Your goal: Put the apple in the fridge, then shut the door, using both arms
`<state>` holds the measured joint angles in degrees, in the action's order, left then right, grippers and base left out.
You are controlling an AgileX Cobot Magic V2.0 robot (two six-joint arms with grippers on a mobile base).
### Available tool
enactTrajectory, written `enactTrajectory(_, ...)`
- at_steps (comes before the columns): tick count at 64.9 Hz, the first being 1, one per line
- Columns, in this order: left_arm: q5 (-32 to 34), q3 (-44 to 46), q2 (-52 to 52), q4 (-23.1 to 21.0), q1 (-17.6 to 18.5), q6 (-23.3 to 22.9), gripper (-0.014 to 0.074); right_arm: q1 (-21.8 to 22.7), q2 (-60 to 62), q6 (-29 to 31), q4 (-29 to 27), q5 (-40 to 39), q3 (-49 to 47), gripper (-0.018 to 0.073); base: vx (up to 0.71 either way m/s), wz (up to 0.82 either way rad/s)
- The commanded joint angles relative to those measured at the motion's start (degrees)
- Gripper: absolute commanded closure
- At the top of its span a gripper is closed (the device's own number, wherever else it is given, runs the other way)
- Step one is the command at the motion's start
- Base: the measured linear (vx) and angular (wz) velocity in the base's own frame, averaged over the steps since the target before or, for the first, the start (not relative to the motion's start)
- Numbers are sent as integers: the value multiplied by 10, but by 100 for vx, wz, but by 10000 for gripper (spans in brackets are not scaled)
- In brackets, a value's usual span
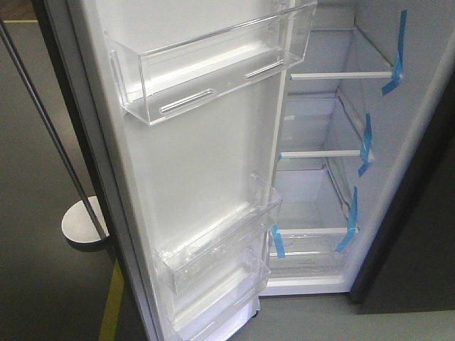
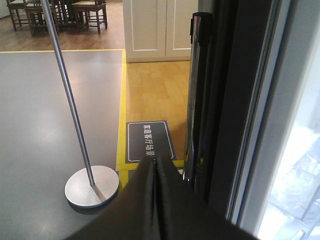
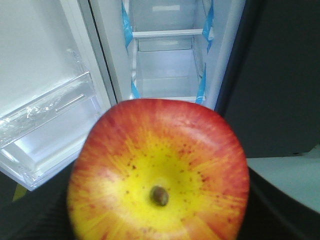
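The right fingers (image 3: 282,217) are mostly hidden behind the apple (image 3: 160,170) and show only as dark blurs at its sides. They grip it just outside the open fridge (image 3: 165,70), facing the lower shelves (image 3: 167,34). The left fingers (image 2: 147,192) are pressed together, empty, beside the outer edge of the wide-open door (image 2: 240,100).

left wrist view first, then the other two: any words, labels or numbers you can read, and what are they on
"家庭客厅场景": white characters on the dark floor sign, turned sideways; small, so this reading is unsure.
Fridge, door, blue tape and apple: no text visible on any of them.
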<state>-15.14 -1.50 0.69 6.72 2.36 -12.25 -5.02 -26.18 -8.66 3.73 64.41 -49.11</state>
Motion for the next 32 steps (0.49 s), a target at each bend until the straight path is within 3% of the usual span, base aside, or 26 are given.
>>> enactTrajectory(1, 41, -12, 8, -3, 2, -5, 602, 1, -4, 2, 6, -41, -15, 424, 5, -1)
enactTrajectory(32, 41, -12, 8, -3, 2, -5, 602, 1, -4, 2, 6, -41, -15, 424, 5, -1)
